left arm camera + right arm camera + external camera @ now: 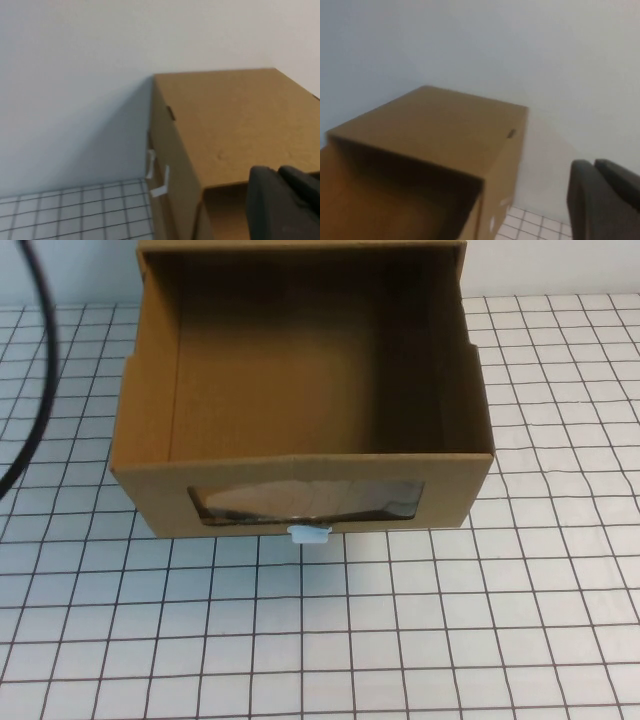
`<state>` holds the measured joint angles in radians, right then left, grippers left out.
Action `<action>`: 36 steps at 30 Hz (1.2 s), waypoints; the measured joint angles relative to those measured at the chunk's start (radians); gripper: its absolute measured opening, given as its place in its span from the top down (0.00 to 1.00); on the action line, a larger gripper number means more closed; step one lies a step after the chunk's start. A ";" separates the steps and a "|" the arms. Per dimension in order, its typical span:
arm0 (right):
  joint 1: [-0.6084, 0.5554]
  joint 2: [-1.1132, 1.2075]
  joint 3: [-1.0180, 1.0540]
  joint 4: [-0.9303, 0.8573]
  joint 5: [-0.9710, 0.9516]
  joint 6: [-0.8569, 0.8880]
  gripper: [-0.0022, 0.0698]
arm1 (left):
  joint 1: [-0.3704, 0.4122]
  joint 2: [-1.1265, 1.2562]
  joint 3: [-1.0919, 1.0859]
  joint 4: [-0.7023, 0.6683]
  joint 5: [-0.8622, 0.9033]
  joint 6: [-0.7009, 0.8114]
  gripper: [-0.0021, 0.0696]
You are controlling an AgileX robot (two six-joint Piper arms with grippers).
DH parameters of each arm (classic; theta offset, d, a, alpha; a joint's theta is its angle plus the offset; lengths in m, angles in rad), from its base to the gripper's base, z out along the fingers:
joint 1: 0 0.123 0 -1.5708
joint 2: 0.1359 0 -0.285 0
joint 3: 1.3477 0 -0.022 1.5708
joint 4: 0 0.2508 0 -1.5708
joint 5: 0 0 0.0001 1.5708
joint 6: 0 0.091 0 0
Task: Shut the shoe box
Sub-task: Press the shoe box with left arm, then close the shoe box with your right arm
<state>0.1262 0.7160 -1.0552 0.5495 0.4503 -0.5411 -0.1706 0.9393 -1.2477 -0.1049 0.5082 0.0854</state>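
Nearest the robot, the white tab (309,534) is sticking out under the window (308,501) of the box (300,455), whose drawer is standing pulled out on the gridded table (400,640), open and empty. Farther back, its sleeve (235,120) is sitting against the wall (75,75). The left gripper (285,200) and right gripper (605,195) are hovering high beside the sleeve; their fingers are closed together. Closing is apparently not yet begun: next, a gripper probably needs to come down and push the drawer front straight back.
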 joint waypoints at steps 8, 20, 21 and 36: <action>0.193 0.108 -0.045 0.488 0.249 -0.856 0.99 | -0.017 0.390 -0.444 -0.447 0.315 0.384 0.97; 0.537 0.310 -0.048 0.586 0.237 -1.366 0.99 | -0.017 1.040 -1.067 -0.725 0.588 0.370 0.97; 0.571 0.330 -0.048 0.570 0.214 -1.383 0.99 | -0.017 1.082 -1.106 -0.728 0.606 0.356 0.97; 0.932 0.739 0.062 0.298 -0.339 -1.792 0.99 | -0.017 1.346 -1.340 -0.767 0.664 0.149 0.97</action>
<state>1.0583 1.4554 -0.9936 0.8478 0.1113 -2.3334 -0.1872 2.2857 -2.5874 -0.8719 1.1726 0.2340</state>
